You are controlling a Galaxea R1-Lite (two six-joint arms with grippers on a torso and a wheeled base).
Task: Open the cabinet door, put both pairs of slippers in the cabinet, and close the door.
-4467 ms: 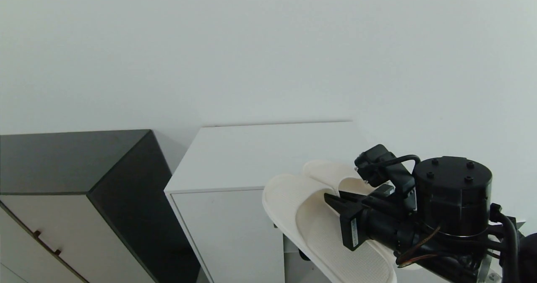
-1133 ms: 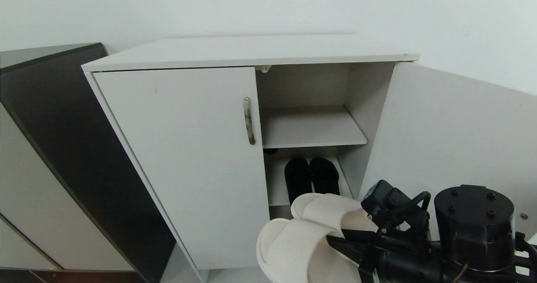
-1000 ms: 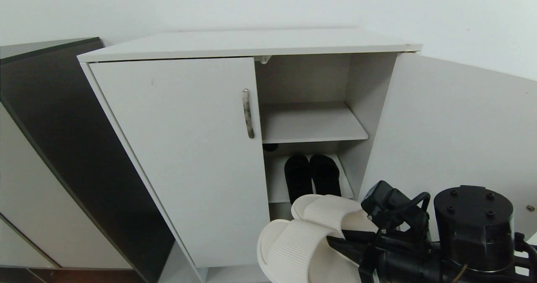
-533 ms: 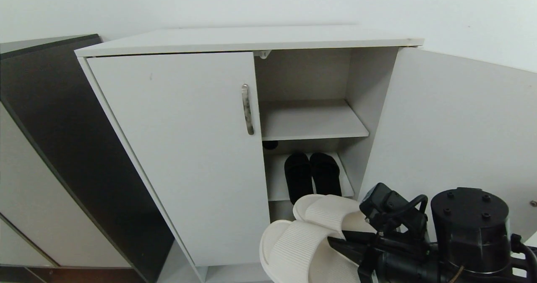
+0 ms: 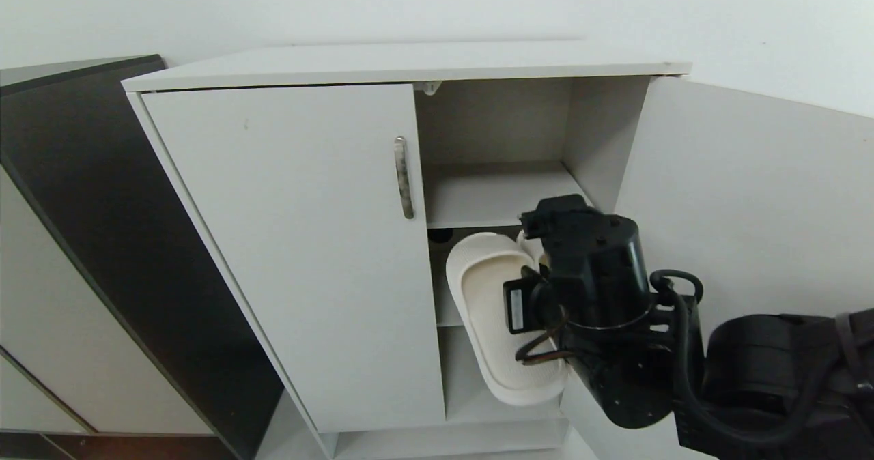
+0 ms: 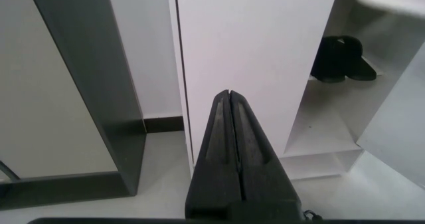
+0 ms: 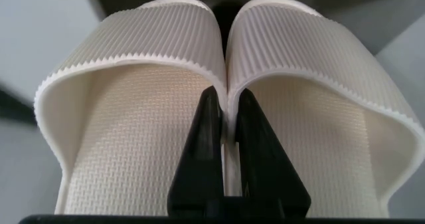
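Note:
The white cabinet (image 5: 410, 64) stands with its left door (image 5: 293, 255) closed and its right door (image 5: 737, 194) swung open. My right gripper (image 7: 228, 101) is shut on the touching inner edges of the pair of white slippers (image 5: 491, 310) (image 7: 133, 117). It holds them at the opening, toes toward the middle shelf, just below the bare upper shelf (image 5: 491, 190). A pair of black slippers (image 6: 342, 58) lies on the middle shelf; the white pair hides it in the head view. My left gripper (image 6: 229, 98) is shut on nothing, low in front of the closed door.
A metal handle (image 5: 404, 177) runs along the closed door's inner edge. A dark cabinet (image 5: 102, 207) stands close on the left. The cabinet's bottom shelf (image 5: 478, 392) is bare. Pale floor (image 6: 159, 164) lies in front.
The head camera tilted down over the earlier frames. In the last half second my right arm moved up and forward, carrying the white slippers into the opening and covering the black pair.

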